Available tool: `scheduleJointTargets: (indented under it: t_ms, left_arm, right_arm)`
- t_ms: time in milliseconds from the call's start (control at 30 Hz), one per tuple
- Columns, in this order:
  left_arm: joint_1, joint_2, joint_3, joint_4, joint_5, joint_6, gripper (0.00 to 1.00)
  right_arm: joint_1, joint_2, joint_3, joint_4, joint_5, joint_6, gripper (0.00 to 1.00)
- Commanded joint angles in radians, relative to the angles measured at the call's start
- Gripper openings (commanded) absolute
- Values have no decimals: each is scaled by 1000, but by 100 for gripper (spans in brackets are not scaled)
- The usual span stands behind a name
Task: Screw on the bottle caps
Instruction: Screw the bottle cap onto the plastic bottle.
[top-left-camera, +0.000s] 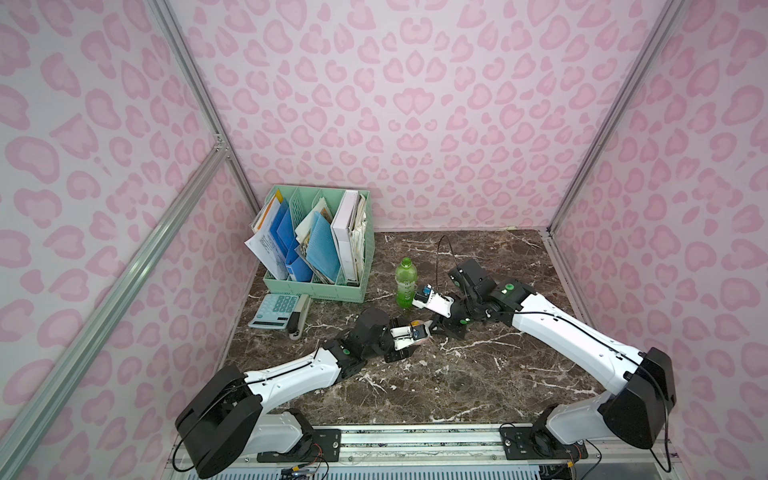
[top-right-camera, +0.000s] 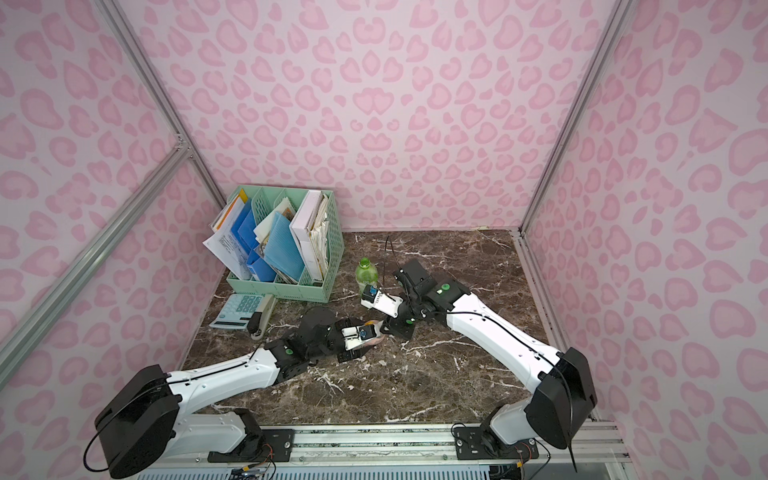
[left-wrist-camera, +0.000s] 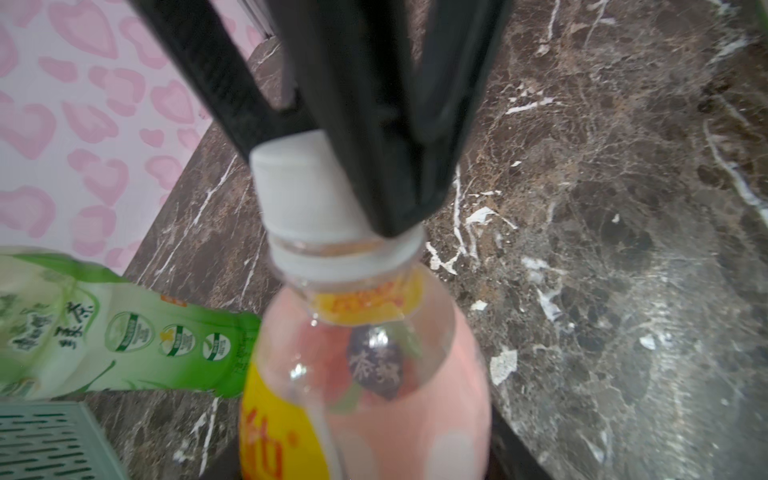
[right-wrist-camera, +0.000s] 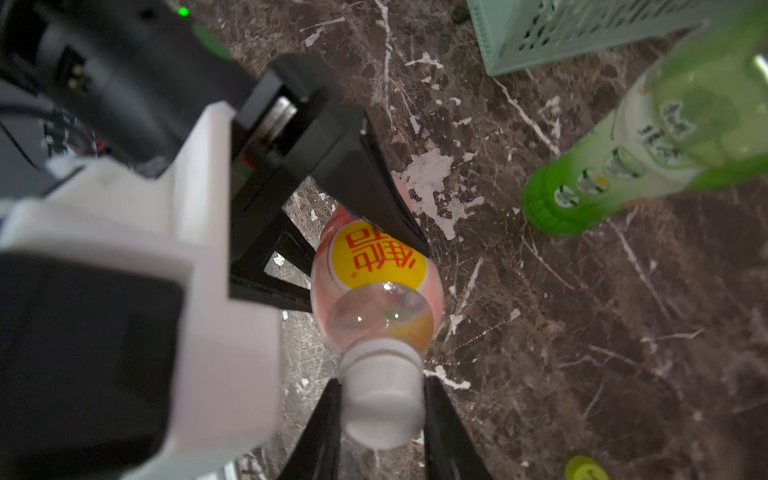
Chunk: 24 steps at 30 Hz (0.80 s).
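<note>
The right tool (right-wrist-camera: 381, 386) is closed on the white cap (right-wrist-camera: 382, 411). Its two black fingers (right-wrist-camera: 444, 428) press on opposite sides of the cap, and the left wrist view shows the same fingers lying along it. The cap sits on the neck of the pink bottle (right-wrist-camera: 374, 309), just above the white ring of the neck. The left tool (right-wrist-camera: 365, 270) pinches the body of this bottle, with one black finger (right-wrist-camera: 365, 187) on the side with the yellow label and the other finger on the opposite side. The bottle is therefore between the two tools, with its neck toward the right tool. I cannot tell if it touches the table (top-left-camera: 498, 374). Near the tools, the green bottle (top-left-camera: 405, 286) stands upright on the table. The yellow-green cap (right-wrist-camera: 584, 469) lies on the table, apart from both bottles. Beyond the green bottle, in the far left corner, stands a mint-green file box (top-left-camera: 332, 291) with papers and folders. Just in front of the box lie a calculator (top-left-camera: 276, 311) and a stapler (top-left-camera: 300, 320).
</note>
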Motion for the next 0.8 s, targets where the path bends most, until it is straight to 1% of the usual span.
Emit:
scheduleJointTargets:
  t_ms: [0,100,200,233,267,300,400,467,500,567,633,700,767]
  left_arm:
    - [-25,-14,-20,210,-81,43,46]
    - [-39,-23,-42,254,-112,52,46]
    - [-48,-26,-53,277,-134,62,46]
    - [-51,-25,-55,280,-141,64,46]
    - [-54,-22,-57,288,-149,68,46]
    - [-58,-18,-57,291,-154,72,46]
    - [-71,-10,-62,302,-172,83,45]
    - [-72,-5,-64,308,-178,85,45]
    - [-72,-2,-63,303,-183,86,45]
    - [-72,11,-53,279,-197,87,45]
    - [-69,29,-45,265,-203,85,45]
    - [-58,38,-44,260,-181,70,45]
    - [-37,40,-36,234,-132,57,45]
  right_arm:
    - [-3,8,10,74,-70,503,13]
    - [-46,-24,-61,172,-141,845,11]
    - [-61,-100,-207,354,-193,1198,11]
    - [-61,-123,-231,392,-184,1281,11]
    - [-58,-143,-242,416,-165,1345,11]
    - [-53,-153,-236,419,-145,1379,12]
    - [-42,-156,-212,410,-133,1453,19]
    - [-42,-157,-208,418,-129,1454,26]
    - [-44,-154,-203,424,-131,1411,28]
    - [-43,-145,-161,386,-98,1247,34]
    - [-43,-144,-115,320,-48,1067,42]
    - [-50,-162,-89,270,23,914,51]
    - [-63,-196,-91,263,45,752,59]
